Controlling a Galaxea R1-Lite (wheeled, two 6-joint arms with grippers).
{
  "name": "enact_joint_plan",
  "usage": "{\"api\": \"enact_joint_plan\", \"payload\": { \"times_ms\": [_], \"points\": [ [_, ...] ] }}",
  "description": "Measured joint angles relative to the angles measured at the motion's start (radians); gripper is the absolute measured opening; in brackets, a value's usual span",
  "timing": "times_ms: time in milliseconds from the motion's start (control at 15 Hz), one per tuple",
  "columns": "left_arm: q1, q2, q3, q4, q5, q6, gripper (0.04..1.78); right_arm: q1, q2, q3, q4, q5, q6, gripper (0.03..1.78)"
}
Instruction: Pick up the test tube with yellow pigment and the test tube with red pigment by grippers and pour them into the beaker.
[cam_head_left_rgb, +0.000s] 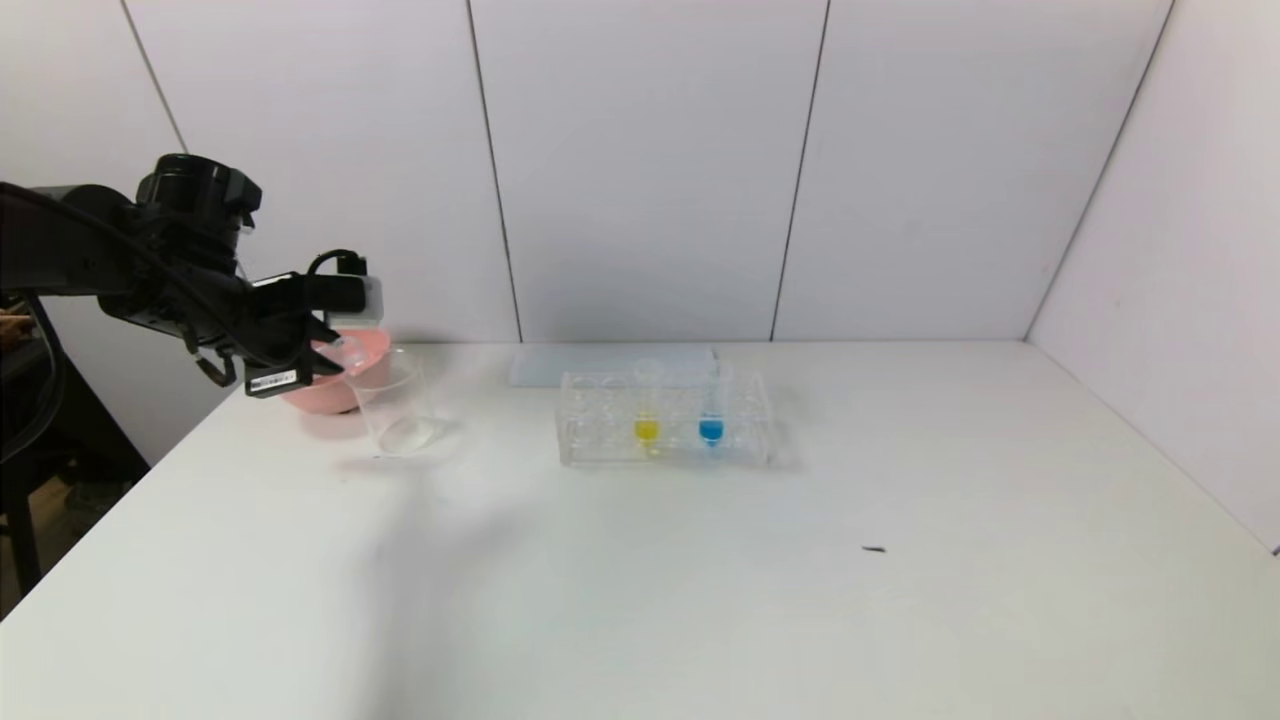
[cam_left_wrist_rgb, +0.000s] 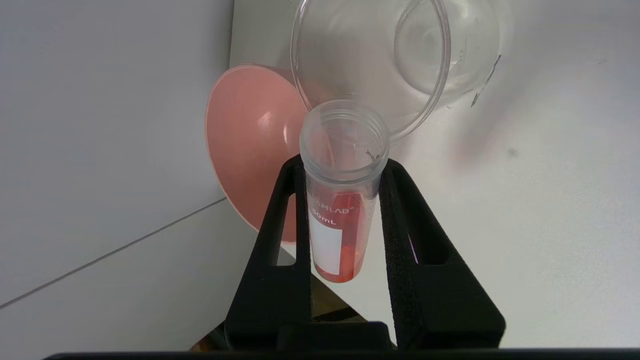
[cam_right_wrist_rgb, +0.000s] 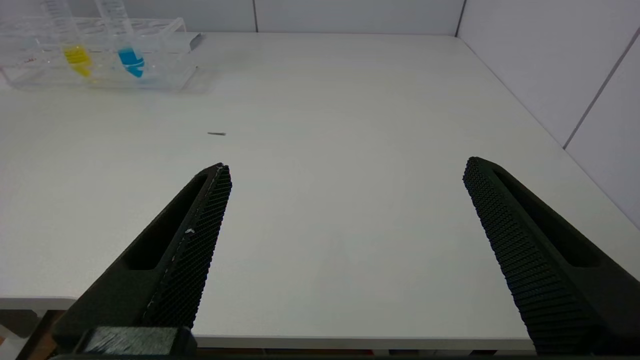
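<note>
My left gripper (cam_head_left_rgb: 333, 350) (cam_left_wrist_rgb: 344, 167) is shut on the test tube with red pigment (cam_left_wrist_rgb: 340, 230), pinching it below its open mouth. The tube is tilted, its mouth close to the rim of the clear beaker (cam_head_left_rgb: 395, 405) (cam_left_wrist_rgb: 350, 65), and the red liquid sits in its round bottom. The beaker stands on the table's left part. The test tube with yellow pigment (cam_head_left_rgb: 647, 428) (cam_right_wrist_rgb: 77, 54) stands upright in the clear rack (cam_head_left_rgb: 600, 435) (cam_right_wrist_rgb: 165, 55). My right gripper (cam_right_wrist_rgb: 347, 165) hangs open and empty over the table's near edge, outside the head view.
A pink bowl (cam_head_left_rgb: 318, 395) (cam_left_wrist_rgb: 250, 150) sits just behind the beaker at the table's left edge. A blue-liquid tube (cam_head_left_rgb: 711, 430) (cam_right_wrist_rgb: 131, 59) stands beside the yellow one. A pale flat sheet (cam_head_left_rgb: 560, 365) lies behind the rack. A small dark speck (cam_head_left_rgb: 874, 549) lies mid-right.
</note>
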Motion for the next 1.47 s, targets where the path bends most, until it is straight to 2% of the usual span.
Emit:
{"api": "enact_joint_plan", "payload": {
  "times_ms": [333,733,1467],
  "points": [
    [-0.013,0.004,-0.032,0.041,0.006,0.003,0.44,0.000,0.000,0.000,0.000,0.000,0.000,1.70],
    [-0.026,0.008,-0.050,0.042,0.043,0.013,0.44,0.000,0.000,0.000,0.000,0.000,0.000,1.70],
    [-0.033,0.018,-0.077,0.040,0.045,0.022,0.44,0.000,0.000,0.000,0.000,0.000,0.000,1.70]
  ]
}}
